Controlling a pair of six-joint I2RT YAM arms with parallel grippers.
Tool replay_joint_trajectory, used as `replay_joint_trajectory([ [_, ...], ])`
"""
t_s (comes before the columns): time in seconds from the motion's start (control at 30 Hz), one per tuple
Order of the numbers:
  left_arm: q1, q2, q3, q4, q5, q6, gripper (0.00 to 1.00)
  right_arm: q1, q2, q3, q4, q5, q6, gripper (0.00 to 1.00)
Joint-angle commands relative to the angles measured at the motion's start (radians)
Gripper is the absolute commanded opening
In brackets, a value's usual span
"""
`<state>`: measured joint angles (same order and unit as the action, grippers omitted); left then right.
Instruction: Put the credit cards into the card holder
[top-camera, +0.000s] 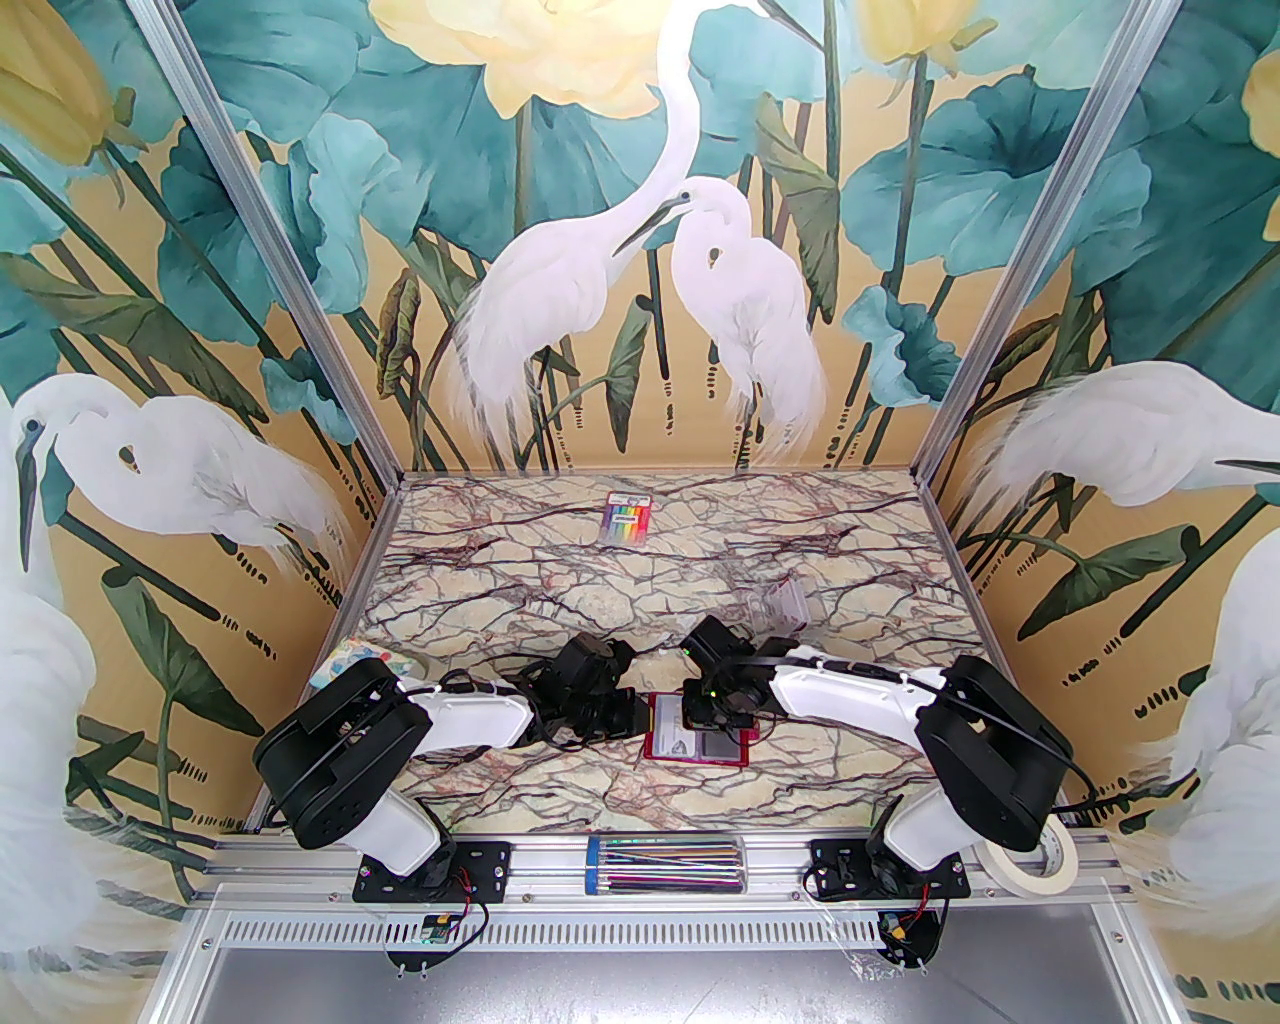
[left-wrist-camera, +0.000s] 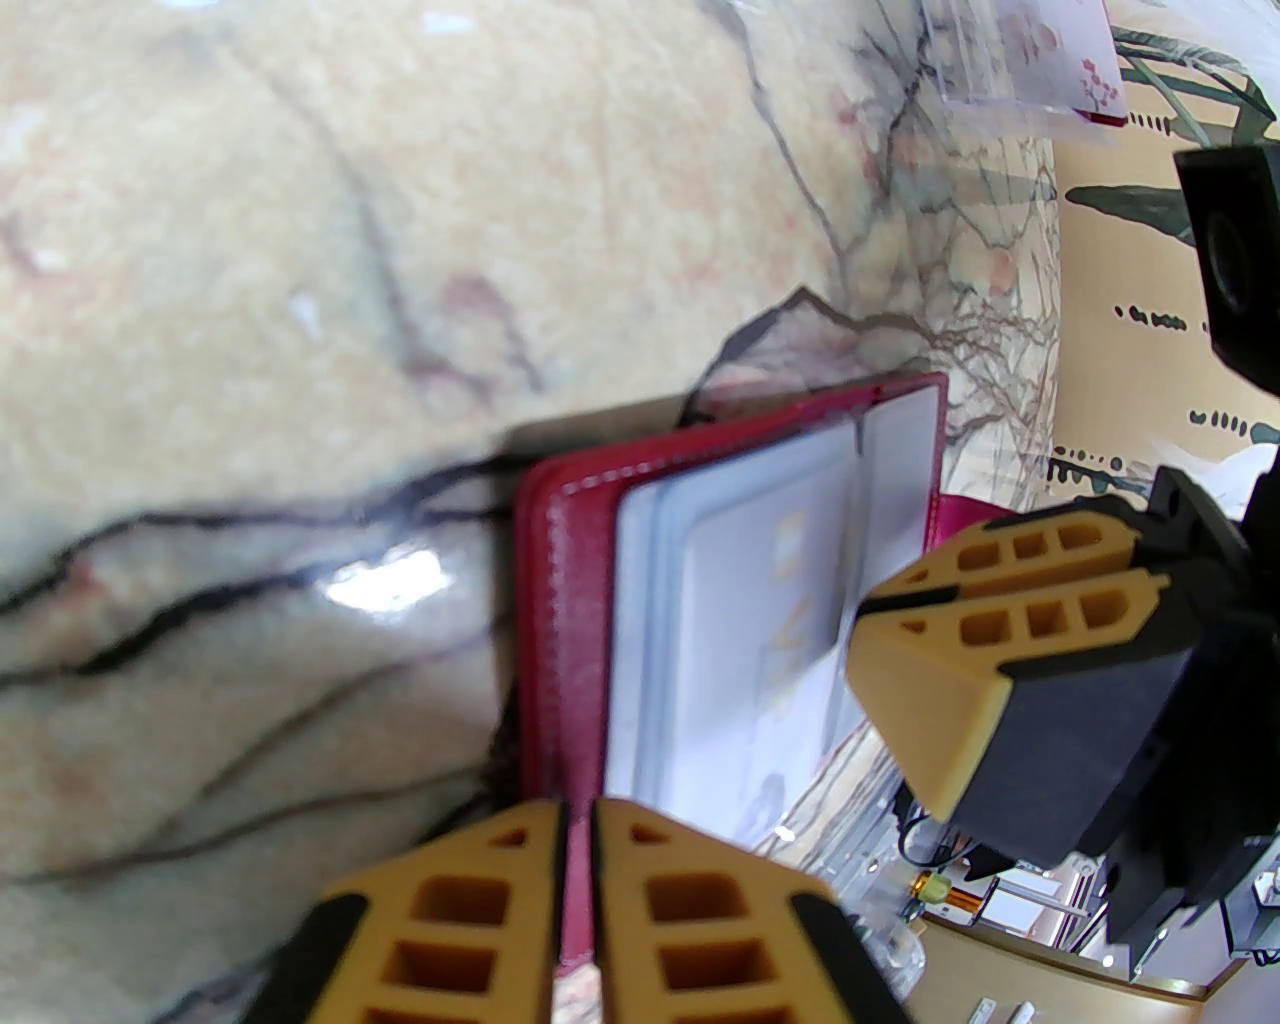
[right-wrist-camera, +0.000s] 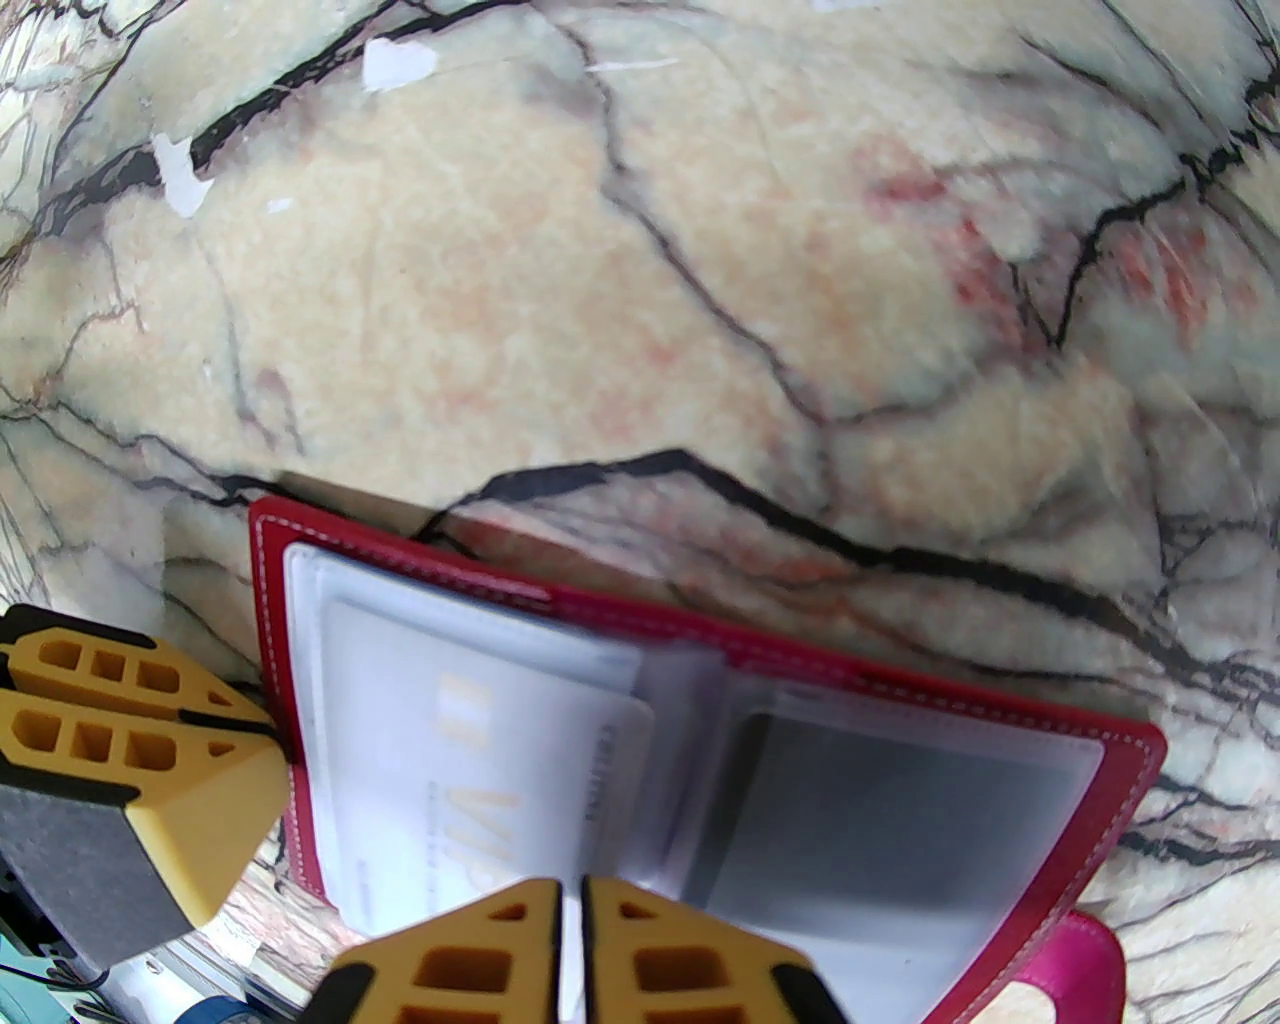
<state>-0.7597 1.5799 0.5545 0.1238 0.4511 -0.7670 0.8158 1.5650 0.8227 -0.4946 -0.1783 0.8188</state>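
While the left gripper (left-wrist-camera: 577, 815), jaws pressed nearly together, is bearing on the left cover edge of the card holder (left-wrist-camera: 550, 620), lying open between both arms, a credit card (right-wrist-camera: 470, 760), long axis along the spine, is sitting just ahead of the nearer right gripper (right-wrist-camera: 572, 890), which is nipping a pale leaf (left-wrist-camera: 890, 490).

The left arm (top-camera: 470, 712) and right arm (top-camera: 850, 695) wear glossy white shells, bulky black joint housings, thin black cables; jaws are ochre-yellow, windowed, black-padded.
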Motion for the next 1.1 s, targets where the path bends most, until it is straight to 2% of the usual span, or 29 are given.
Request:
replay_joint_trajectory([
  [0.0, -0.006, 0.013, -0.005, 0.011, 0.011, -0.003, 0.13, -0.007, -0.001, -0.013, -0.013, 0.022, 0.014, 0.13],
  [0.5, -0.006, 0.017, -0.005, 0.012, 0.011, -0.003, 0.13, -0.007, 0.010, -0.027, 0.003, 0.019, 0.017, 0.07],
  [1.07, -0.006, -0.026, 0.006, -0.033, -0.003, 0.004, 0.13, -0.007, 0.053, -0.047, 0.035, 0.000, 0.018, 0.06],
])
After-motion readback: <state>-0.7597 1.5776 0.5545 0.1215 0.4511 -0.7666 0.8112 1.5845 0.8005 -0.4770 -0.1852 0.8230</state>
